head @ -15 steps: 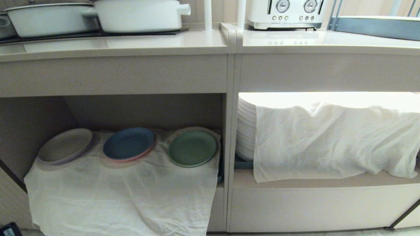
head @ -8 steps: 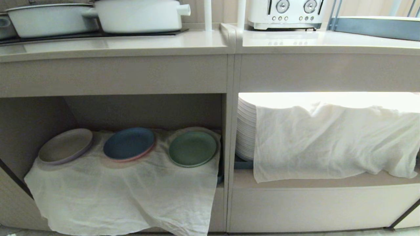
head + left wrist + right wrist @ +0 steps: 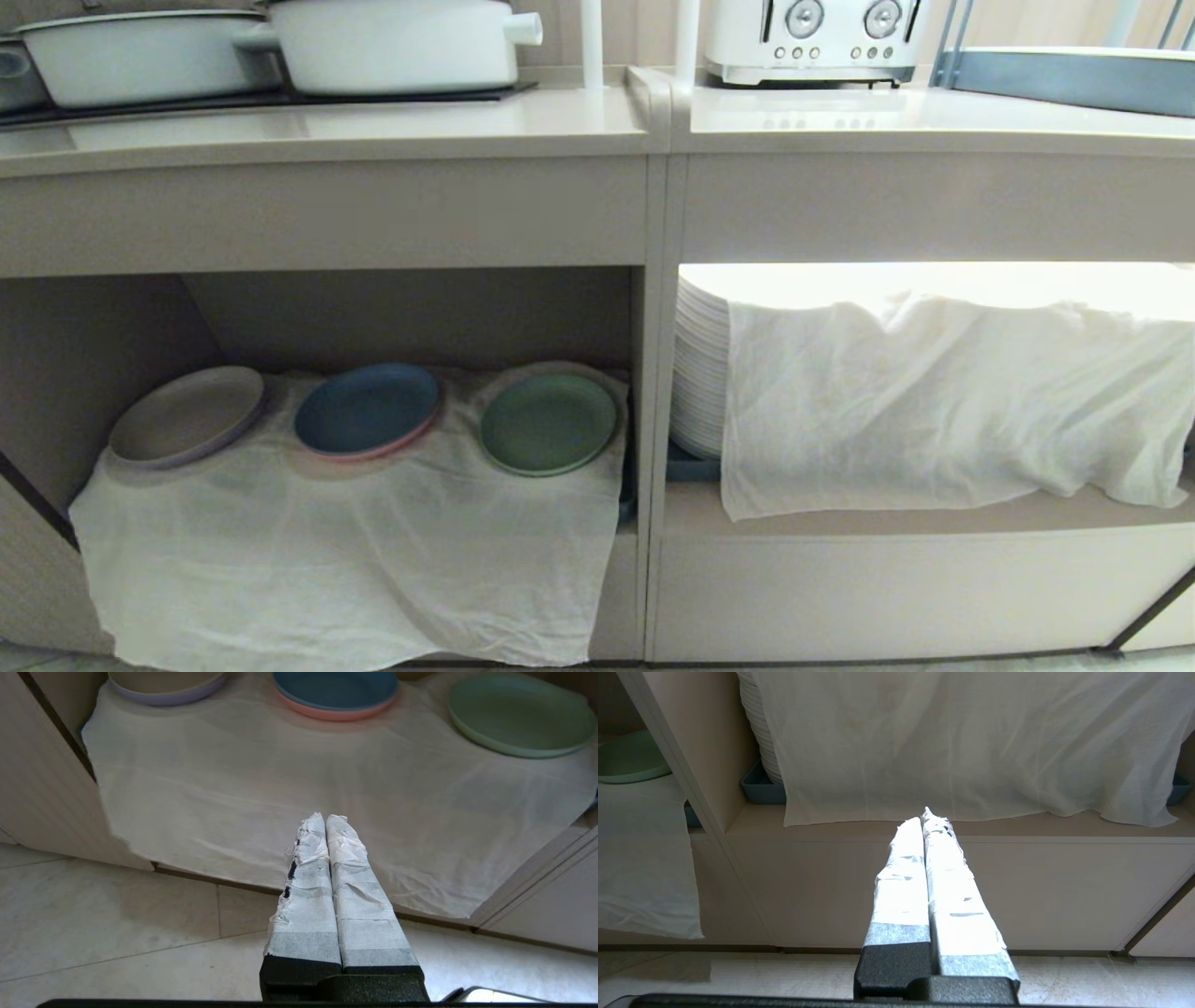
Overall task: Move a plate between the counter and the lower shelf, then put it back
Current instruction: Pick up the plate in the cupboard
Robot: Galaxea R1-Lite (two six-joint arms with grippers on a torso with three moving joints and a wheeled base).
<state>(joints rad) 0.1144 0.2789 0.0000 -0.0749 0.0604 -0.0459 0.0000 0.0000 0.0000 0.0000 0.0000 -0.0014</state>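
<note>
The plate [image 3: 548, 423] lies flat on the white cloth [image 3: 355, 551] of the lower shelf [image 3: 420, 317], at the end nearest the divider, beside the blue plate [image 3: 367, 409]. It appears rigid, light and smooth; the thin raised rim is the likely grip point, and the loose cloth may drag. The left hand [image 3: 325, 821] is pressed closed and empty, low over the floor before the shelf. The right hand [image 3: 924, 821] is likewise closed and empty. The surface [image 3: 327, 126] above carries white pots [image 3: 392, 42].
</note>
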